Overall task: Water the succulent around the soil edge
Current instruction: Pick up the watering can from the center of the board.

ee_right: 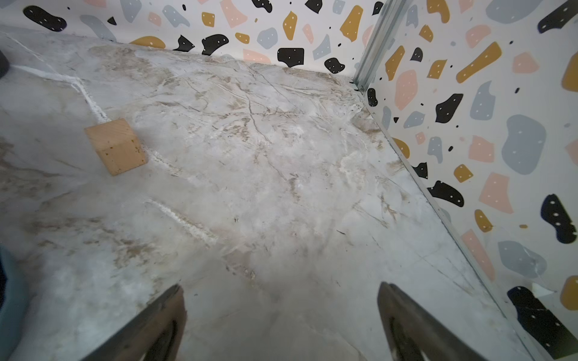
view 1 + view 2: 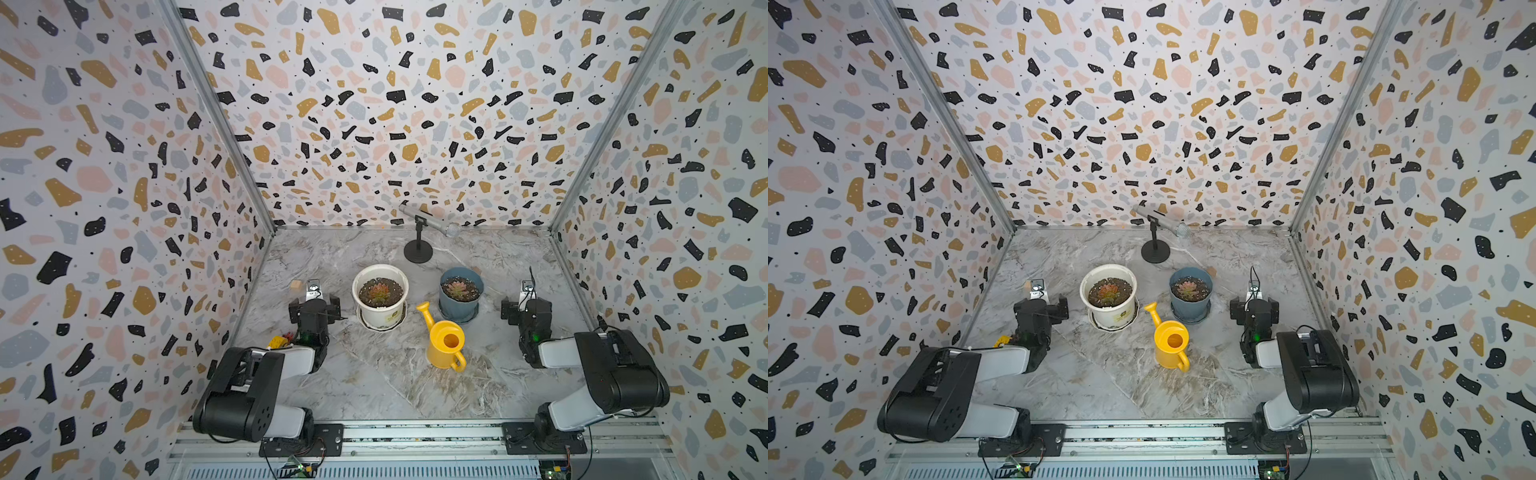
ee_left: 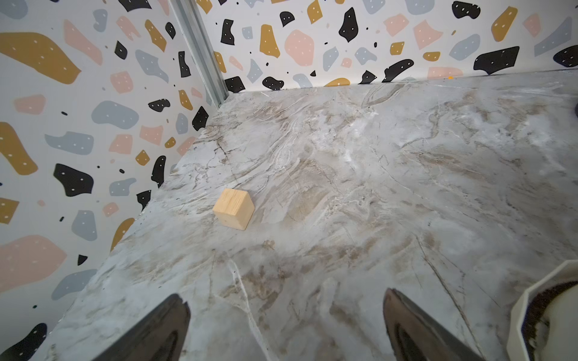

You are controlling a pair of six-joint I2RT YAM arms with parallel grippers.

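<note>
Far left, the left gripper [image 3: 284, 297] hangs over the marble table [image 3: 406, 187], jaws spread wide and empty, with a wooden block [image 3: 234, 208] ahead and the white pot [image 2: 382, 316] with its succulent [image 2: 379, 291] alongside. In the middle the yellow watering can [image 2: 446, 345] stands upright and untouched, its long axis running from the handle at the front to the spout at the back, which aims slightly leftward between the white pot and the blue pot [image 2: 457, 309]. On the right, the right gripper [image 1: 280, 287] gapes equally wide, empty, well apart from the can.
</note>
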